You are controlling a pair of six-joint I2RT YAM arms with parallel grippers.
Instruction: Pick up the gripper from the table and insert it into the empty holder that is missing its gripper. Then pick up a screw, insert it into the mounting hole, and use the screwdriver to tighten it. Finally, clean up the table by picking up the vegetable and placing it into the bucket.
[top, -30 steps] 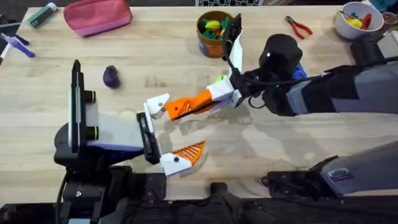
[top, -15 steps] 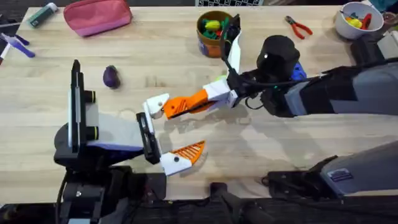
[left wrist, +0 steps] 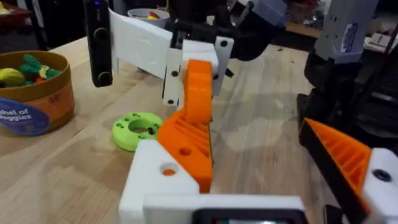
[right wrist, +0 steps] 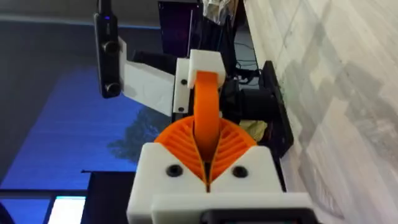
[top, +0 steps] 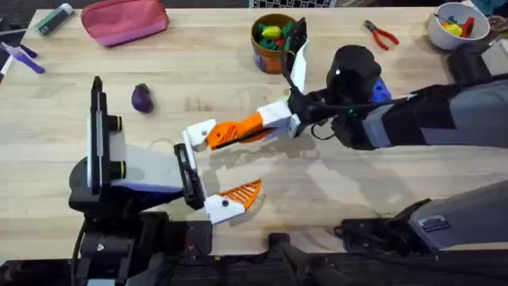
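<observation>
The step in hand looked like seating the orange finger piece [top: 236, 129] into the white holder [top: 200, 133] on the left arm's tip. To do it well, the piece would want to stay square to the holder and go in slowly along its length, the left arm holding steady, with no release until it sat flush.

The right gripper [right wrist: 206, 168] had its fingers pressed together on the piece, which showed as a ribbed orange wedge. In the left wrist view the wedge [left wrist: 193, 124] met the white holder [left wrist: 161, 180]; the left gripper's own fingers sat spread, its far finger [top: 240, 193] orange and in place.

Farther across the desk [top: 349, 191], the purple eggplant [top: 142, 98] lay alone, and the bucket [top: 271, 40] stood near the far edge.
</observation>
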